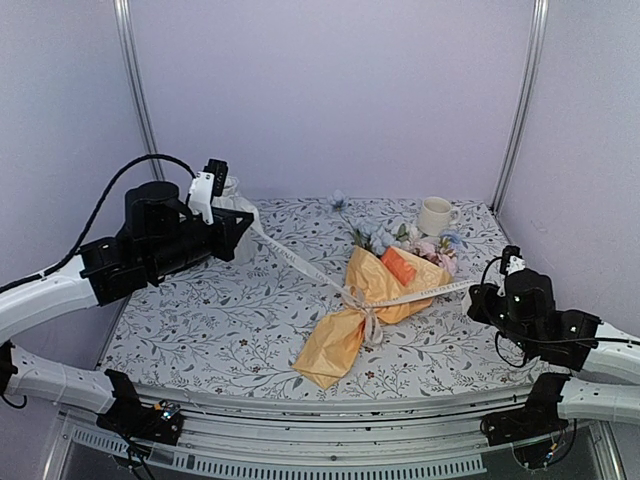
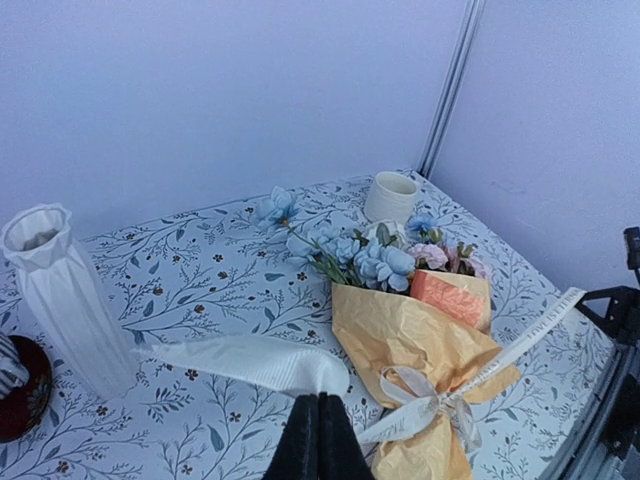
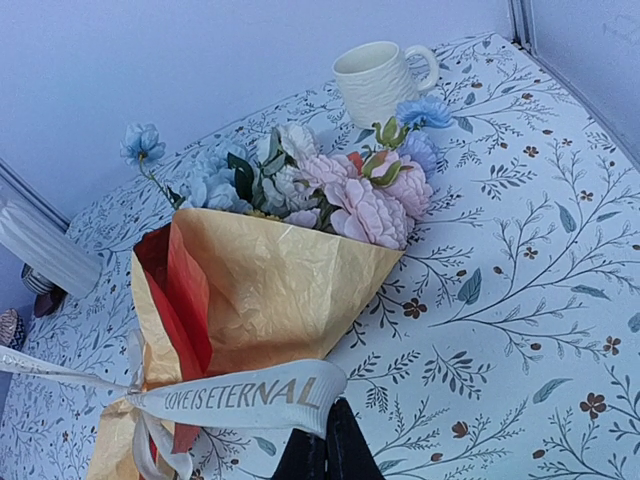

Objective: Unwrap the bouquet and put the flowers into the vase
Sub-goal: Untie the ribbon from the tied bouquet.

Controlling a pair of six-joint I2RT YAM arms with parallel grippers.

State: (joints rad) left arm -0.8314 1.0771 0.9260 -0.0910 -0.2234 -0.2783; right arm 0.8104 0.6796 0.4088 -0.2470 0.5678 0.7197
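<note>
Ribbon (image 3: 250, 395) wording reads clearest at right wrist; left end effector (image 2: 318, 402) and right end effector (image 3: 327, 425) clamp it.

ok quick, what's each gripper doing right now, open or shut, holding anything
left gripper: closed, pinching one end of the ribbon
right gripper: closed, pinching the other, printed end of the ribbon

- Worktop (image 1: 220, 320): flat, covered in white cloth printed with grey-green leafy sprigs and small brown flowers.
- Bouquet (image 1: 375, 300): lying on its side right of centre, blooms toward the back right, yellow-orange paper, whitish ribbon (image 1: 372, 320) knotted round the narrow part.
- Vase (image 2: 65, 300): white, ribbed, upright, back left.
- Mug (image 1: 434, 215): cream, upright, back right, near the blooms.
- Saucer (image 2: 22, 395): red, beside the vase, carrying a striped cup (image 2: 8, 365); mostly cut off.
</note>
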